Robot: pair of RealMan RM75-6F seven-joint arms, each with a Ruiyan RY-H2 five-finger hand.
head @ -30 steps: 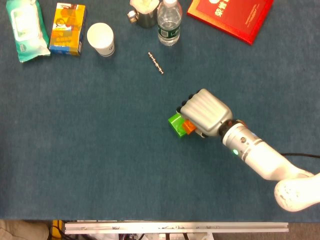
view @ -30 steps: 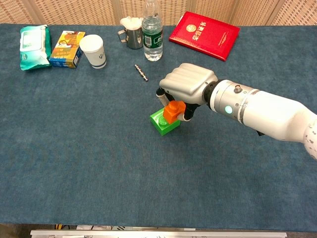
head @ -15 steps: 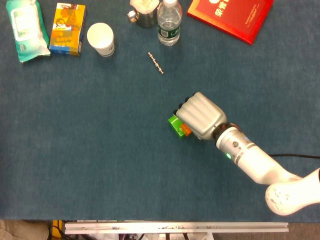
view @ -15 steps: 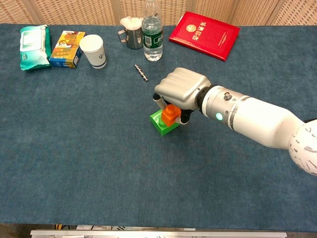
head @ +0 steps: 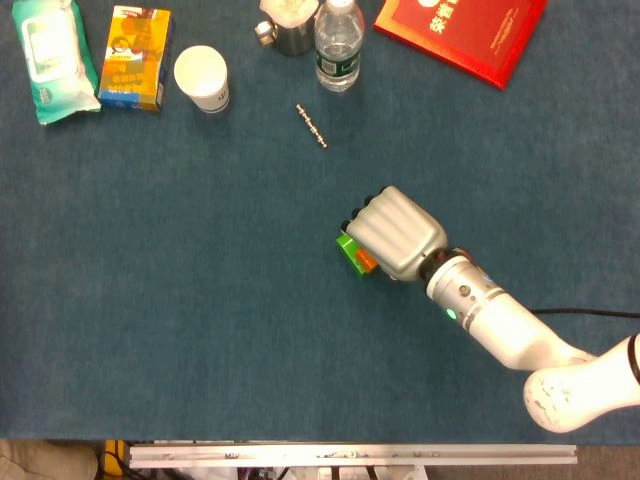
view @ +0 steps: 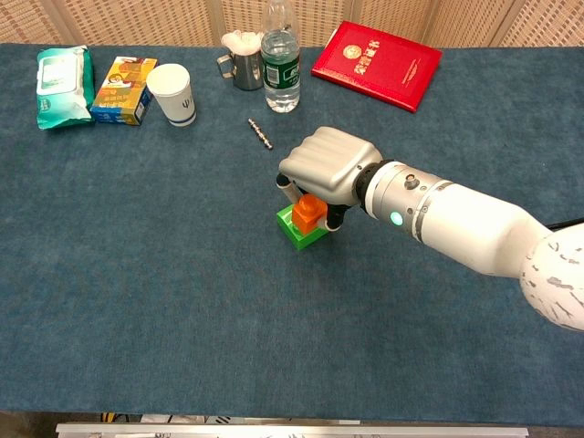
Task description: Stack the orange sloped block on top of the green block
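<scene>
Blue carpet-like cloth covers the table, with clutter kept along the far edge: a wipes pack, a yellow carton, a paper cup, a water bottle, a red booklet and a small metal rod; the work is done near the middle, well apart from all of it. The right hand is seen from behind w/ fingers curled down, and the orange sloped block is pinched between them; this block sits on or just above the green block, contact cannot be told for sure; the left hand is not visible in either view. In the head view the orange block is almost hidden under the hand, only a thin edge shows, so alignment is better judged from the chest view. For a good placement, approx. centring of the orange piece over the green top should be checked first; then it should be pressed straight down, w/o sideways push, since the green block is light and could be slid on the cloth; fingers should be opened slowly and the hand lifted vertically, so the stack is not dragged or tipped.
</scene>
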